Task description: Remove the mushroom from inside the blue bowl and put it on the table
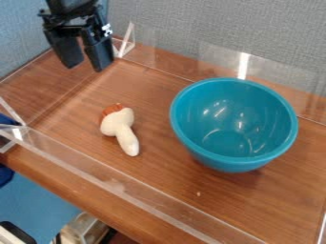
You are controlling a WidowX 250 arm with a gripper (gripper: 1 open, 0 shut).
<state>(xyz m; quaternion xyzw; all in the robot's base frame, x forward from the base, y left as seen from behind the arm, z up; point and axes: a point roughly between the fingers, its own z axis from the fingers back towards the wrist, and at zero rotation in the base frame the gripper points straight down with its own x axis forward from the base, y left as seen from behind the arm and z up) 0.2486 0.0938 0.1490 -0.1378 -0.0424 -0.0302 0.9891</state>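
The mushroom (pixel 121 128) lies on its side on the table (pixel 76 95), left of the blue bowl (pixel 234 122), cap toward the back, cream stem pointing forward. Nothing shows inside the glossy teal bowl. My gripper (pixel 79 52) hangs at the back left above the table, well behind and left of the mushroom. Its two black fingers (pixel 97 50) stand apart with nothing between them, so it is open.
Low clear acrylic walls (pixel 90 160) edge the table on all sides. A blue object (pixel 8 122) pokes in at the left edge. A grey panel stands behind the table.
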